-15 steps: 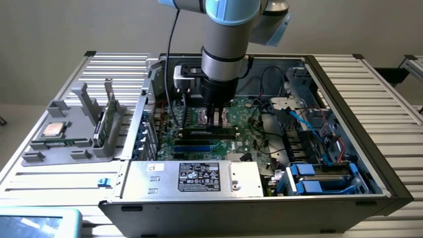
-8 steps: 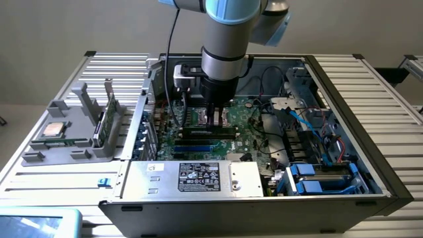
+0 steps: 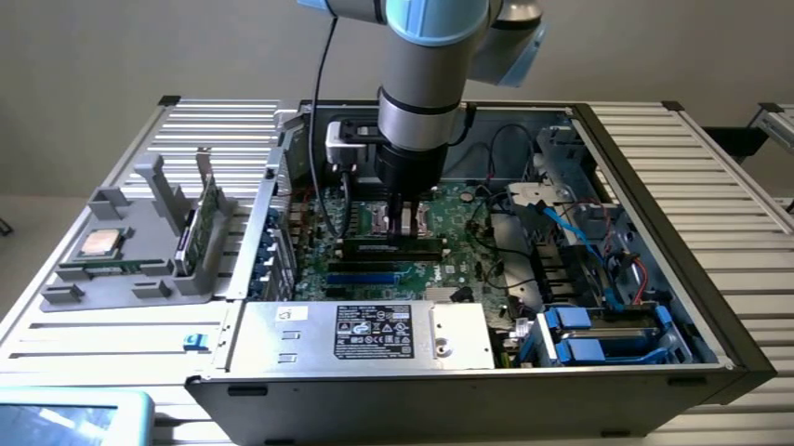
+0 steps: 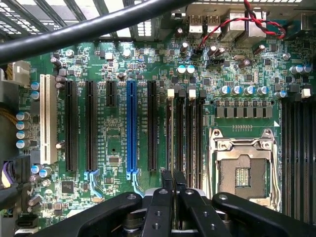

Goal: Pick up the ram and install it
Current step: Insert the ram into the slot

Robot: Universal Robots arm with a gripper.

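Ram [image 3: 372, 246] in hand [image 3: 403, 232] over motherboard [image 3: 466, 265]; open case [image 3: 372, 409], slatted metal table [image 3: 707, 158]

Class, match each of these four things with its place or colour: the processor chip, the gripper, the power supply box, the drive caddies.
Things:
1. processor chip
2. gripper
3. power supply box
4. drive caddies

Places and colours:
A. blue, in the front corner on the exterior view's right
B. on the grey holder, outside the computer case
C. silver, with a black label
D. over the motherboard

Pairs: 1-B, 2-D, 3-C, 4-A
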